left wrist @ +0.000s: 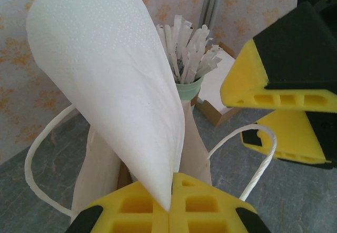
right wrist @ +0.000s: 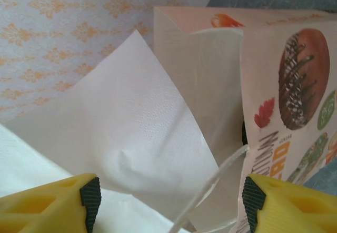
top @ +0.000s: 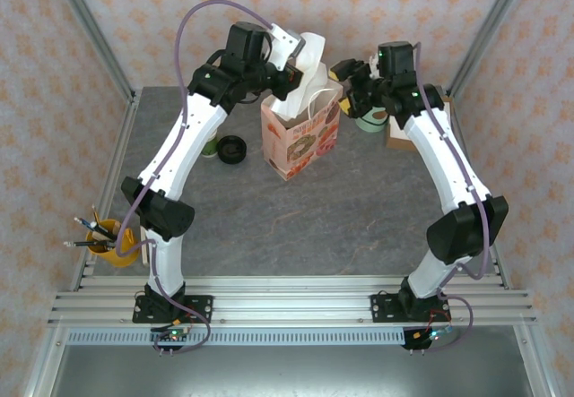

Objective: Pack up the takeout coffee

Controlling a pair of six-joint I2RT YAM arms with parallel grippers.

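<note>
1. The left gripper (left wrist: pixel 169 191) was closed. Its yellow fingers pinched a white napkin (left wrist: pixel 116 85), which rose as a cone over the mouth of the paper bag (top: pixel 303 146).
2. The right gripper (right wrist: pixel 168 204) had its fingers well apart. In its wrist view the bag's upper wall and a fold of napkin lay between them. Whether either finger touched the bag could not be told.
3. The bag stood upright in the upper middle of the top view with its mouth facing up. Both grippers crowded its top edge, the left from the upper left and the right from the upper right.
4. The coffee (top: pixel 231 150) sat on the table (top: pixel 359 218) left of the bag, near it but apart, with its round black lid facing the overhead camera. It looked upright, so its long axis ran straight up, in line with the bag's opening.
5. The cup was outside the bag, so packing it seemed not yet done.
6. The cup lay just beside the left forearm and on the far side of the bag from the right gripper. The left arm was judged much the nearer, though its fingers were taken up with the napkin.
7. A reach for the cup would probably mean releasing the napkin, then dropping down and toward the left of the frame.
8. The straw holder (top: pixel 366 124) stood just right of the bag, below the right gripper.
</note>
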